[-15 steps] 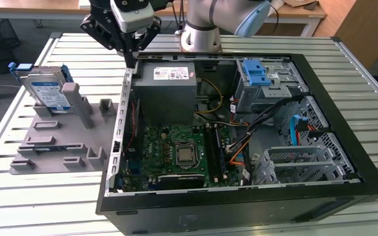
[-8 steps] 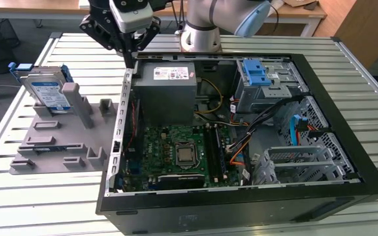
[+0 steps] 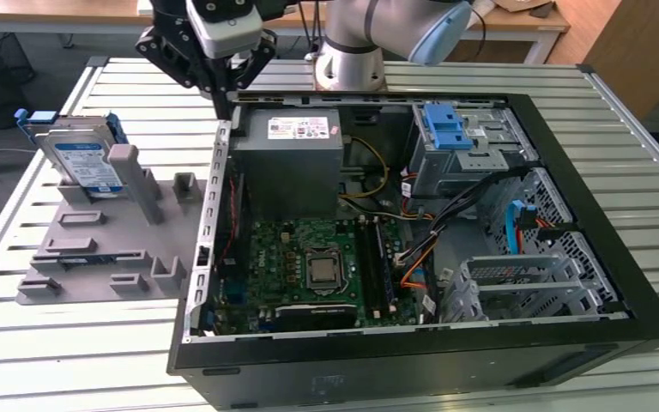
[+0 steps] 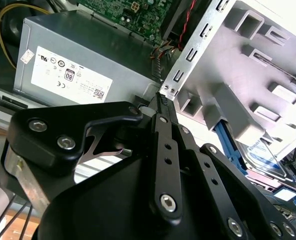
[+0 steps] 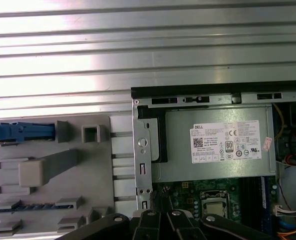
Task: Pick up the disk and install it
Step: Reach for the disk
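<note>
The disk (image 3: 83, 159), a silver drive with a white-and-blue label in a blue carrier, stands on edge in the grey fixture (image 3: 100, 249) at the exterior view's left, beside the open computer case (image 3: 421, 369). In the first wrist view the disk (image 5: 25, 131) shows as a blue strip on the fixture. The second wrist view catches the disk (image 4: 268, 160) behind the fixture's posts. My gripper (image 3: 220, 91) hangs shut and empty above the case's back corner, well apart from the disk. Its black fingers meet in both wrist views (image 4: 163, 97) (image 5: 160, 216).
Inside the case lie a grey power supply (image 3: 301, 159), the motherboard (image 3: 312, 266), loose cables (image 3: 444, 219), a drive bay holding a blue carrier (image 3: 450, 129) and a metal cage (image 3: 530, 279). The case and fixture rest on a slatted metal table (image 3: 66, 360).
</note>
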Robot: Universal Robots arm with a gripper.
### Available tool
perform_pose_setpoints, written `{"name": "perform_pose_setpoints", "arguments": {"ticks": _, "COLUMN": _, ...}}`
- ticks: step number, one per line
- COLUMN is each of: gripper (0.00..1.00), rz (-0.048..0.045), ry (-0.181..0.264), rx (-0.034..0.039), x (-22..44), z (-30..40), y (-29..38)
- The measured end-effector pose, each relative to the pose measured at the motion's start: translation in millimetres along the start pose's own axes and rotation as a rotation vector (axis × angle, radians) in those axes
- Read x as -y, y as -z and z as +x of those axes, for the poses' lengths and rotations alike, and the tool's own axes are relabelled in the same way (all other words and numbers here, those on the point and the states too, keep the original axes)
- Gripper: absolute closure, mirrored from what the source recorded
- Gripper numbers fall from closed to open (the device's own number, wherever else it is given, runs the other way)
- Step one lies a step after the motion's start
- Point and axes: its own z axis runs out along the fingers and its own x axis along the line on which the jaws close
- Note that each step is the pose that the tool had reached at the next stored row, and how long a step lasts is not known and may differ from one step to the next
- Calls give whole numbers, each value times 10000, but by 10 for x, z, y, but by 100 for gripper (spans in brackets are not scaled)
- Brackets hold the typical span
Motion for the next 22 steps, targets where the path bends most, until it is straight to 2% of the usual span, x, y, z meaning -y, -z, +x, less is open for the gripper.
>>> {"name": "perform_pose_setpoints", "arguments": {"ticks": 22, "gripper": 89, "rz": 0, "ry": 0, "rx": 0, "x": 5, "z": 54, "y": -12}}
